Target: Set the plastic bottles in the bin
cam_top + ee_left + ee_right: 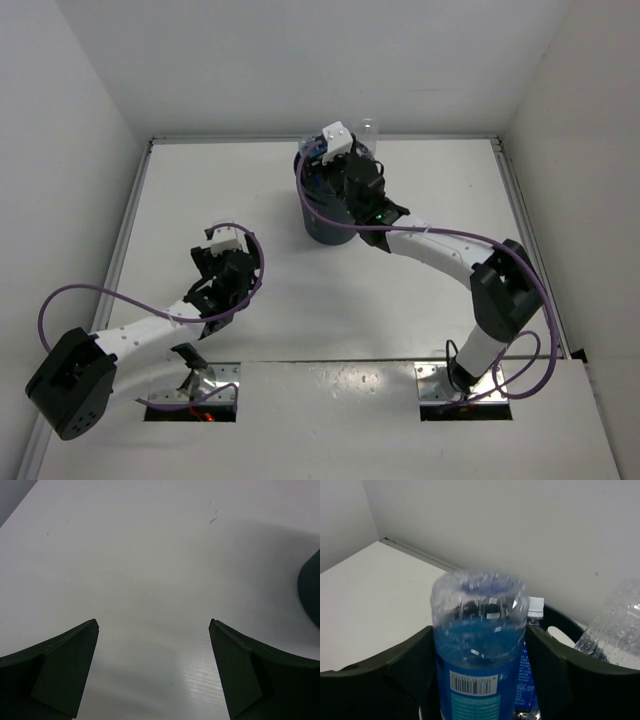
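Observation:
My right gripper (479, 645) hangs over the dark bin (325, 232). A clear plastic bottle with a blue label (477, 630) stands between its fingers, base up, and both fingers lie against its sides. Behind it, inside the bin's rim (555, 615), stands a second blue-labelled bottle with a white cap (535, 607). A clear bottle without a label (615, 625) leans at the right and pokes out at the bin's back (370, 128). My left gripper (154, 625) is open over bare table, left of the bin (311, 587).
White walls close in the table on the left, back and right, and the bin stands near the back wall. The left arm (150, 335) lies low across the near left. The right arm (450, 255) reaches from the near right to the bin.

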